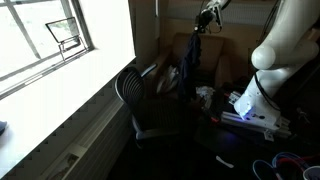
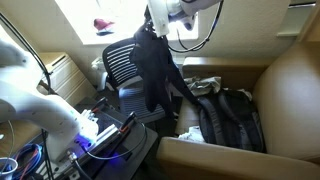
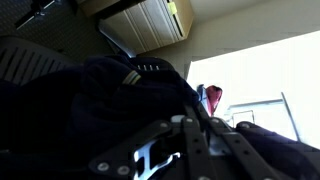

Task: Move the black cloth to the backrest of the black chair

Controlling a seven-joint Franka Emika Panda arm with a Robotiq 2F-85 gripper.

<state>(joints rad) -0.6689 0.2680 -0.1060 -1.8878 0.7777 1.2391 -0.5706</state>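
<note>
The black cloth (image 2: 155,65) hangs in the upper middle of the frame in both exterior views. It dangles in long limp folds from the gripper (image 2: 158,18), whose jaws are closed on its top end. The lower part falls just right of the mesh backrest of the black chair (image 2: 118,62); whether it touches the chair I cannot tell. In the wrist view the dark fabric lies bunched across the centre and lower left. It looks light and wholly soft, with no stiffness, so it will likely swing and trail with any move. A pinch near the top suits it. A single thin fold could slip, so a gathered bunch is safer, leaving the free length to fall over the backrest.
</note>
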